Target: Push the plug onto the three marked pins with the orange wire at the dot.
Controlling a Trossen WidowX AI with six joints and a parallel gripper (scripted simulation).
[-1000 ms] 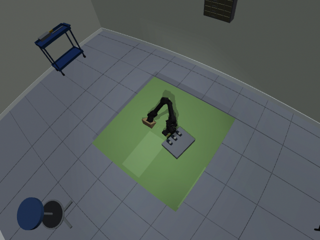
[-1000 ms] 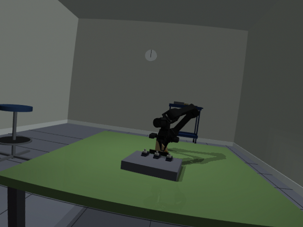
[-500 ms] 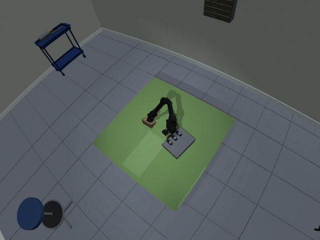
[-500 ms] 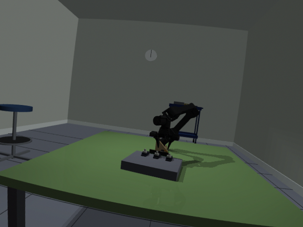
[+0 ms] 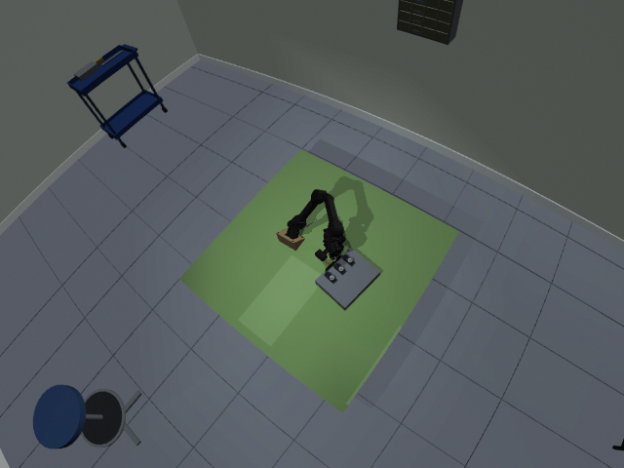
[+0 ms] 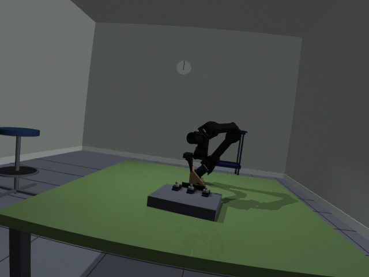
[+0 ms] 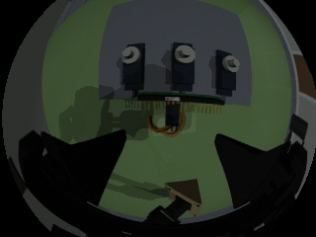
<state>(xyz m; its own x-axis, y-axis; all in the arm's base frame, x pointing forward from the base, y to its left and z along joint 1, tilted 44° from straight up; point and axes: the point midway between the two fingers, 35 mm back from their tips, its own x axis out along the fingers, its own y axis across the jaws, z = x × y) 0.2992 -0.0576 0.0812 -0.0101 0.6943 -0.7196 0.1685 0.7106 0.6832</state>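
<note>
In the wrist view the grey holder point(image 7: 172, 16) point(image 5: 359, 287) point(image 6: 181, 205) carries three small servo motors: left point(image 7: 132, 62), middle point(image 7: 184, 59) and right point(image 7: 227, 66). A row of thin pins point(image 7: 204, 109) runs along its near edge. The small black plug point(image 7: 173, 110) sits against the pin row below the middle servo, and its orange-brown lead point(image 7: 162, 129) loops beneath it. My gripper point(image 7: 172, 137) point(image 5: 322, 255) is open and empty. Its dark fingers stand wide apart on either side, drawn back from the plug. I can make out the coloured band and its dot.
The arm's tan base wedge point(image 5: 291, 240) point(image 6: 196, 179) point(image 7: 188, 194) stands on the green table point(image 5: 322, 363) point(image 6: 89, 208) behind the gripper. A lighter green patch point(image 5: 277, 302) lies to the left of the holder. A blue cart point(image 5: 115, 96) and a blue stool point(image 5: 58, 415) stand far off on the floor.
</note>
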